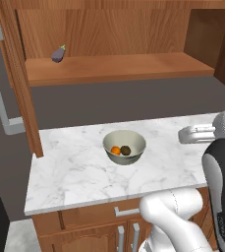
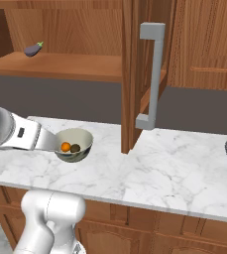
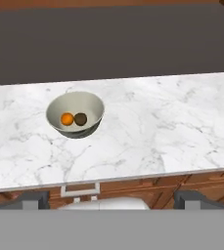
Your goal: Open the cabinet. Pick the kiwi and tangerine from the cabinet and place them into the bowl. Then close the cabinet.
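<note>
Bowl sits on the marble worktop, ahead and left of the pincer, well apart from it. Pincer spread wide, holding nothing, its tips at the near worktop edge in the hand view. Tangerine and kiwi lie touching inside the bowl, tangerine on the left. Nothing between pincer and bowl. Beyond the bowl, cabinet stands open: left door swung out left of the bowl, right door with its grey handle edge-on right of it. Eggplant lies on the cabinet shelf, above and behind the bowl.
</note>
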Tool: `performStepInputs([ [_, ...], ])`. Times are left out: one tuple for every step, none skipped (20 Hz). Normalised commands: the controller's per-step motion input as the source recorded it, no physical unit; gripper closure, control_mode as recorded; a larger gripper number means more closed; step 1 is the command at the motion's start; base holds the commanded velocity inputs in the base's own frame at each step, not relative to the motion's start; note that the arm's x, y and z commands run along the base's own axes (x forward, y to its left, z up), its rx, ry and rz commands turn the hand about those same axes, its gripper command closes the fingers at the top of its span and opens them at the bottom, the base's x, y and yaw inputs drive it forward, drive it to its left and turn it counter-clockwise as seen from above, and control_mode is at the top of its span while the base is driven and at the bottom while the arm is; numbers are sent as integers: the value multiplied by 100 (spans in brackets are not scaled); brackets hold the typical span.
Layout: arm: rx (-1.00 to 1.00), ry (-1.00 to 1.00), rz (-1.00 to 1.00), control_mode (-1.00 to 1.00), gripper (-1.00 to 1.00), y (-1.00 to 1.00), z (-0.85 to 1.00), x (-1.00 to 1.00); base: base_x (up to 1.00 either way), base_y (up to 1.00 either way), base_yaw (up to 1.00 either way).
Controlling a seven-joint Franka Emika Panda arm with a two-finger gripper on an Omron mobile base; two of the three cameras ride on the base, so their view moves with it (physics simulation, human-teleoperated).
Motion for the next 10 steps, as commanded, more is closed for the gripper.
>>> performStepInputs([
  [0,-3,0,-100,-100,-66,31,-55,0,0,0],
  [-2,-2,0,-100,-100,-61,30,-49,0,0,0],
  [-3,-1,0,-100,-100,-60,31,-46,0,0,0],
  [-4,0,0,-100,-100,-57,36,-45,0,0,0],
  [-4,0,0,-100,-100,-58,41,-46,0,0,0],
  [-3,0,0,-100,-100,-61,46,-48,0,0,0],
  [-4,-1,0,-100,-100,-61,47,-49,0,0,0],
  [-3,-5,0,-100,-100,-59,45,-50,0,0,0],
  [-3,-9,0,-100,-100,-60,45,-51,0,0,0],
  [-4,-9,0,-100,-100,-53,45,-49,0,0,0],
])
